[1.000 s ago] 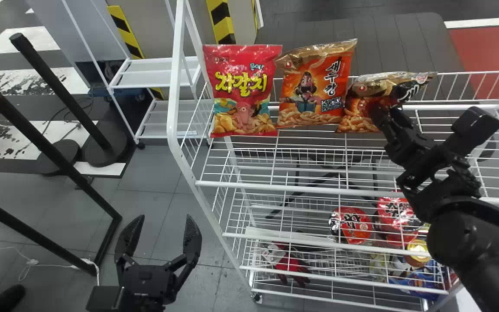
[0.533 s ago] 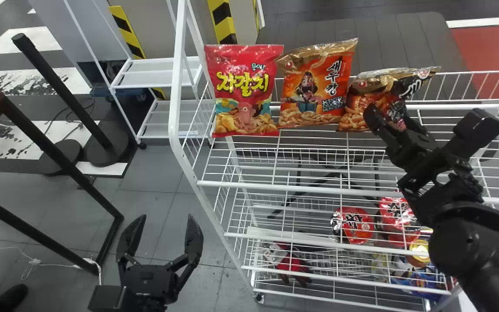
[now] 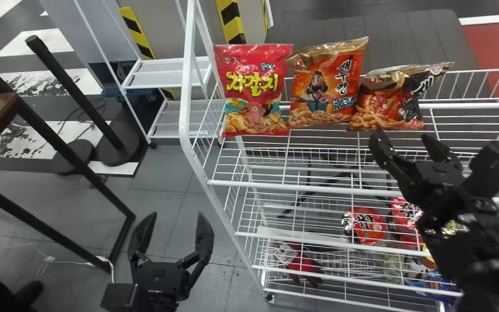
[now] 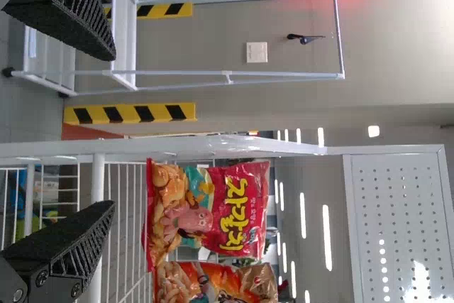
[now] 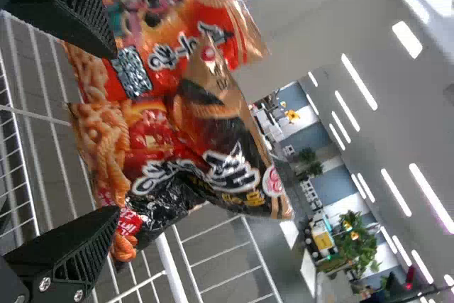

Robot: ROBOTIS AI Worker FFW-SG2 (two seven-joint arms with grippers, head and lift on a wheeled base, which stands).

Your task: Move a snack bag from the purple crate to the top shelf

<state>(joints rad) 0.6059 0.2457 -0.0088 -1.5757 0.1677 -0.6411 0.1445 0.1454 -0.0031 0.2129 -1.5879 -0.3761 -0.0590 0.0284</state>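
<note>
Black-and-gold snack bag [image 3: 388, 102] sits on top shelf [image 3: 319, 187] as right gripper [image 3: 402, 136] stands open

The bag rests at the back of the wire shelf, beside an orange snack bag [image 3: 327, 82] and a red snack bag [image 3: 254, 91], its upper part slumped toward the robot's right near the back rail [image 3: 470, 105]. The placing looks all but complete; the step in hand is most likely a clean withdrawal. Done well, it calls for a slow, straight pull back toward the robot, with the fingers kept wide until they are well clear of the wrapper. A sideways swing or an early close could catch the soft lower edge and drag the bag forward or tip it into its neighbour. If the slump needs fixing, a light push toward the back rail should do — squeezing would only crease the pack.

The right arm comes in from the lower right of the head view, its wrist above the shelf and its fingers aimed at the bag's lower part. They are parted and grip nothing; whether a fingertip grazes the wrapper is hard to tell. The left gripper [image 3: 176, 214] is parked off the rack's left end — also open, and empty.
</note>
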